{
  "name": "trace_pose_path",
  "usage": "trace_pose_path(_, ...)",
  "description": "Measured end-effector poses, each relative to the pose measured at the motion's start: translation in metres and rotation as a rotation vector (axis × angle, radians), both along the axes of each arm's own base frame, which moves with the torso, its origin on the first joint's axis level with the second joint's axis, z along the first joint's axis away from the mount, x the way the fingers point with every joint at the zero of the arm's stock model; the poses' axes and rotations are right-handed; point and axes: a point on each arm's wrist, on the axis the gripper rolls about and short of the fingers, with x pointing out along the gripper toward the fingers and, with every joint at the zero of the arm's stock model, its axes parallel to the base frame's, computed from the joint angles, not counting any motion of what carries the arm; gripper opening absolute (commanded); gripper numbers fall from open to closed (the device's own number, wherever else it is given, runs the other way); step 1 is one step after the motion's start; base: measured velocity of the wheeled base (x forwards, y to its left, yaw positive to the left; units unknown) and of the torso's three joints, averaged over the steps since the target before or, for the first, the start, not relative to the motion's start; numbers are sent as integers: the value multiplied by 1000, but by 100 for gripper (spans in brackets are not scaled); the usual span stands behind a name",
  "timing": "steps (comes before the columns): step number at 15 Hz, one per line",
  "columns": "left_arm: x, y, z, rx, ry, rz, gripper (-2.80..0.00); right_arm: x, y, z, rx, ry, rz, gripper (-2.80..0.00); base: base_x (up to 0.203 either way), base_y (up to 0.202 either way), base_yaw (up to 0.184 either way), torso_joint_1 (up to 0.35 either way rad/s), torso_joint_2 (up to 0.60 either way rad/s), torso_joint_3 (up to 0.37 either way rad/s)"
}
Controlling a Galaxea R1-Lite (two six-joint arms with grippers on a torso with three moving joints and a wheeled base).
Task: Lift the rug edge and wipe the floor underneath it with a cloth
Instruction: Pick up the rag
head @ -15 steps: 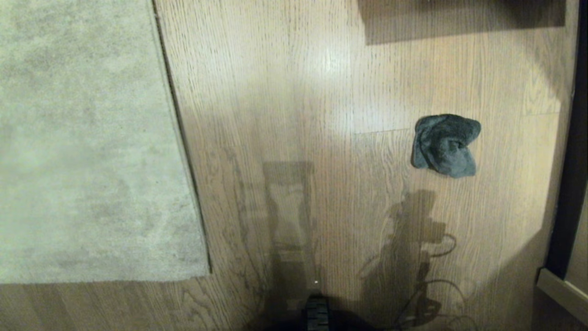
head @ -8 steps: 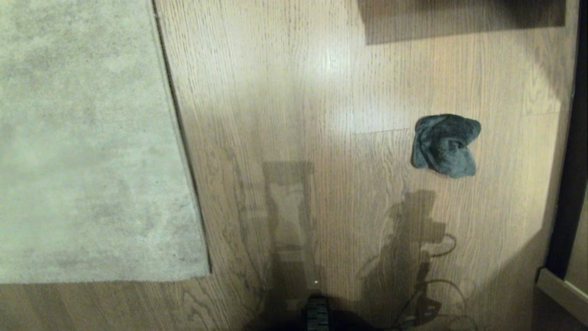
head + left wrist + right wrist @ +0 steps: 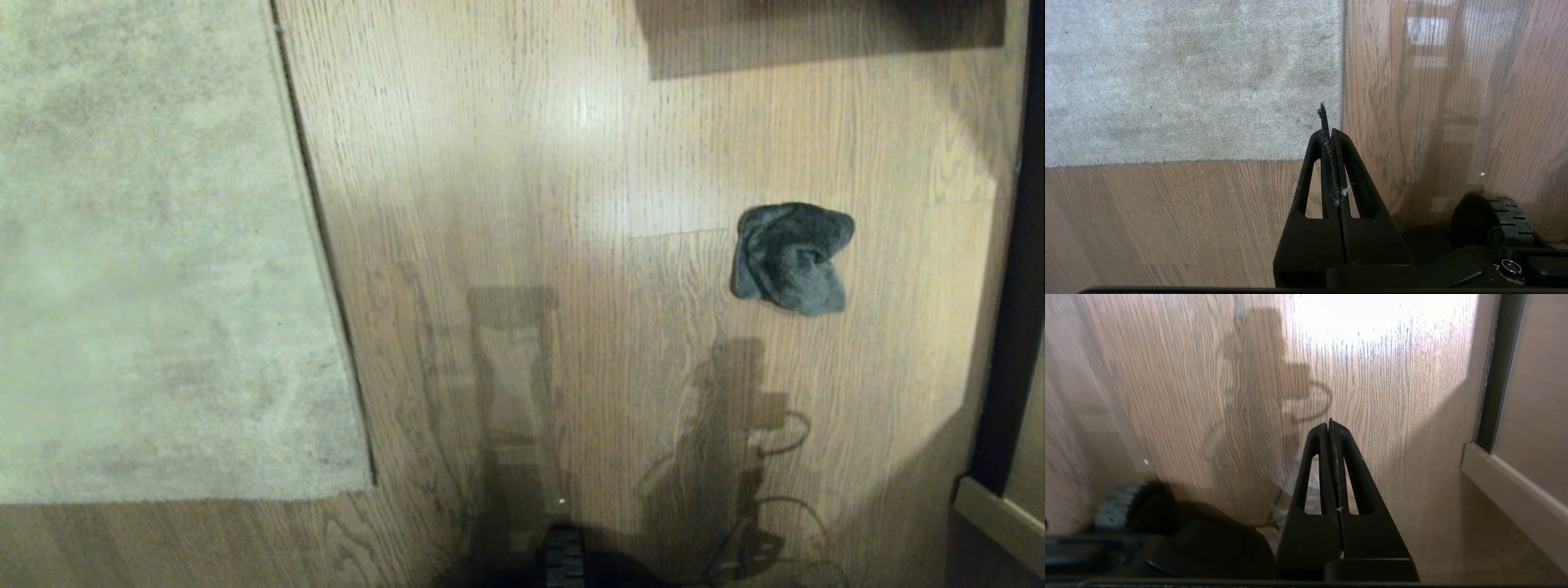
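1. Presently, one rug [image 3: 155, 269] is lying flat on the floor [image 3: 522, 163]; its rug edge [image 3: 322, 245] is resting unlifted, so the planks beneath it are hidden.
2. One cloth [image 3: 790, 257] is sitting crumpled on the floor, well apart from the rug edge on the robot's right side, untouched and probably awaiting pickup.
3. One left gripper [image 3: 1327, 122] is hanging near the rug corner, above the floor, its fingers pressed fully together and holding nothing.
4. One right gripper [image 3: 1330, 426] is hanging over bare floor on the cloth's side of the rug edge, fingers likewise pressed together and empty.
5. Neither gripper is appearing in the head view; the left arm is judged parked, the right is just starting to move slowly, with no task step done.
6. Judged assignment: left gripper for lifting the rug edge, right gripper for taking the cloth.
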Motion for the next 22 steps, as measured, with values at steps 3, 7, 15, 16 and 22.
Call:
trace_pose_path(3,0,0,0,0,0,0,-280,4,1,5,-66,37,26,-280,0,0,0,0,0,0)
trace_pose_path(7,0,0,0,0,0,0,-280,12,2,46,-88,50,92,-280,0,0,0,0,0,0)
trace_pose_path(15,0,0,0,0,0,0,-280,41,5,62,-209,192,226,-280,0,0,0,0,0,0)
trace_pose_path(16,0,0,0,1,0,0,-280,46,5,63,-226,211,230,-280,0,0,0,0,0,0)
trace_pose_path(22,0,0,0,0,0,0,-280,76,6,66,-285,271,302,-280,0,0,0,0,0,0)
